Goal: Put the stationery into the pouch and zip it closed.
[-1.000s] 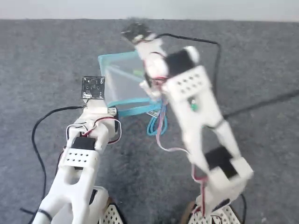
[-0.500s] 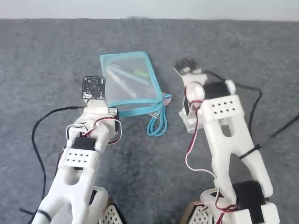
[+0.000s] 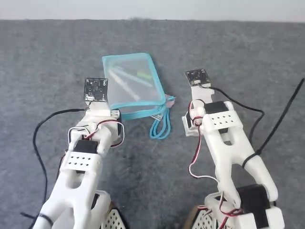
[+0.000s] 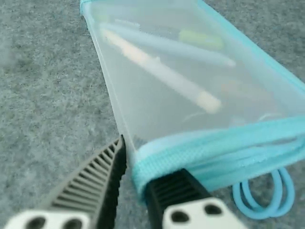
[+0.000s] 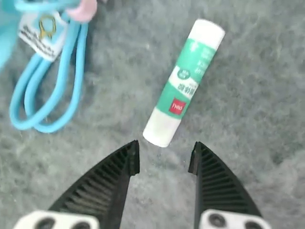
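Observation:
A clear pouch with a teal zip edge lies flat on the grey carpet, with pens and a green item inside it. My left gripper is at the pouch's near corner, shut on the teal zip edge. A green-and-white glue stick lies on the carpet to the right of the pouch. My right gripper is open just short of the stick's white end, which sits ahead of the gap between the fingers. The right arm covers the stick in the high view.
A blue cord loop with a paper tag trails from the pouch's zip end, between the two arms and close to the glue stick. Black cables run over the carpet beside each arm.
The right arm has swung off the pouch, back and to the right, and now sits low over the carpet by the glue stick. The left arm has kept still.

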